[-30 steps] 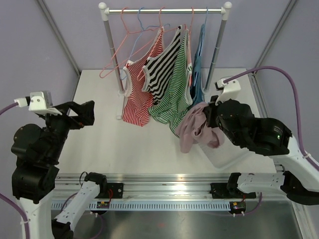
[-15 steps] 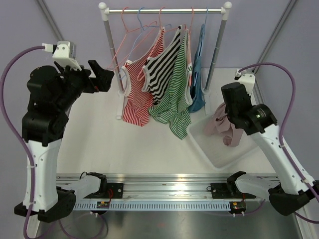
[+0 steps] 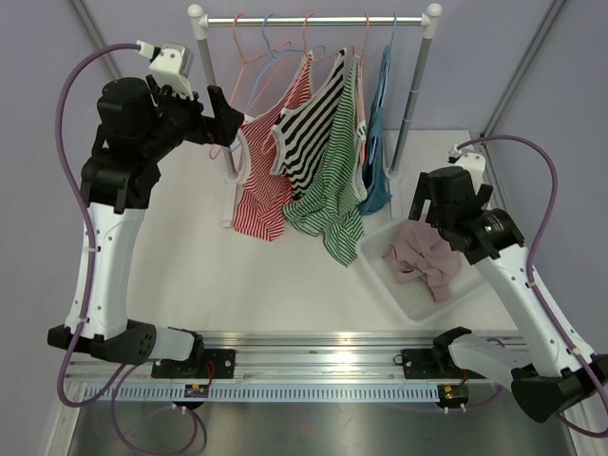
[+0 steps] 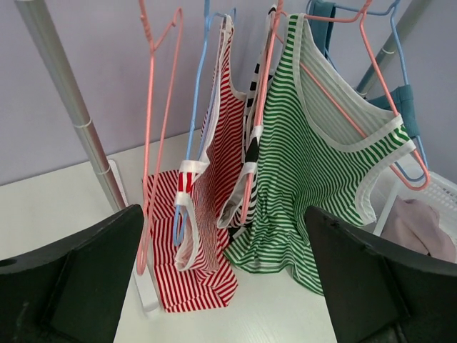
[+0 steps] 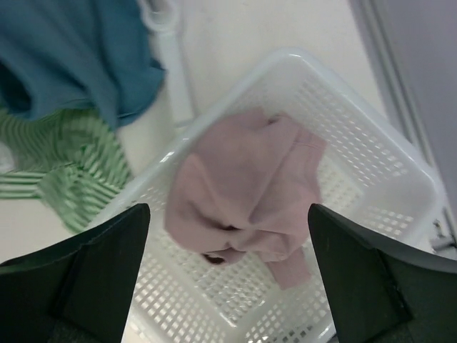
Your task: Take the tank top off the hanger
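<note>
Located pink fabric tank top crumpled inside white perforated plastic basket, low and right of silver metal clothes rail. Recorded right gripper directly above basket, fingers spread, empty. Recorded left gripper raised left of rail, fingers spread, empty. Counted 4 garments hanging under rail: red-striped top, black-striped top, green-striped top, teal top.

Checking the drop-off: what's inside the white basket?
One crumpled pink garment lies in the basket, with bare mesh floor around it. Anything beneath the garment is covered.
</note>
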Robot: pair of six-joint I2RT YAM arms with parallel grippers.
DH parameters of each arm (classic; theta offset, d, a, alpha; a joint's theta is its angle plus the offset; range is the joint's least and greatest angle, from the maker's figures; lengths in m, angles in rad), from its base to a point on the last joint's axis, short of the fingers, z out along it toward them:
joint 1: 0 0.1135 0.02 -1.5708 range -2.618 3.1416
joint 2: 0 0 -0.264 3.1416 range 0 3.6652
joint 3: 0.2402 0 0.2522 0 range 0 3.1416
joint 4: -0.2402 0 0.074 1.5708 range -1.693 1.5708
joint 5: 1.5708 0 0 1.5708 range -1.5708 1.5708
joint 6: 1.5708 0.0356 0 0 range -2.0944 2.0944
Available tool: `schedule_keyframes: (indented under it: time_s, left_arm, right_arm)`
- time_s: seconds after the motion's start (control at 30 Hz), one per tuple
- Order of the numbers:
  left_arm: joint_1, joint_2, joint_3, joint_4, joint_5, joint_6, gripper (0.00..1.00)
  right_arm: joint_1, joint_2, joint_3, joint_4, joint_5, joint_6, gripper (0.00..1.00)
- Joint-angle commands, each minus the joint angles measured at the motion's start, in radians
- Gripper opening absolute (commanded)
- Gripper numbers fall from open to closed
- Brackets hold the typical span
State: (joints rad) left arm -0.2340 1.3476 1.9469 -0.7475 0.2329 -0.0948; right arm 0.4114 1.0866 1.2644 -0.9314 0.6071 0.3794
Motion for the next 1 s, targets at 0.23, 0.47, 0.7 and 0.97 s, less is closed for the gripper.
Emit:
schedule_keyframes:
  time_s: [0.23, 0.47, 0.7, 0.97]
  left_arm:
    - [-0.019, 0.214, 0.132, 0.119, 0.049, 0.072, 0.85]
    - [-0.034, 0.353, 0.217, 0.143, -0.033, 0.11, 0.76]
    - [-0.039, 0.47, 0.317, 0.111, -0.018, 0.13, 0.57]
    - [-0.053, 0.499, 0.368, 0.111, -0.032, 0.127, 0.25]
  right_arm:
    - [-0.005, -0.221, -0.039, 0.213, -0.662, -0.089, 0.96]
    - [-0.005, -0.277, -0.068, 0.247, -0.857, -0.105, 0.95]
    - [-0.003, -0.318, -0.091, 0.266, -0.909, -0.1, 0.94]
    - [-0.005, -0.304, -0.105, 0.278, -0.928, -0.094, 0.92]
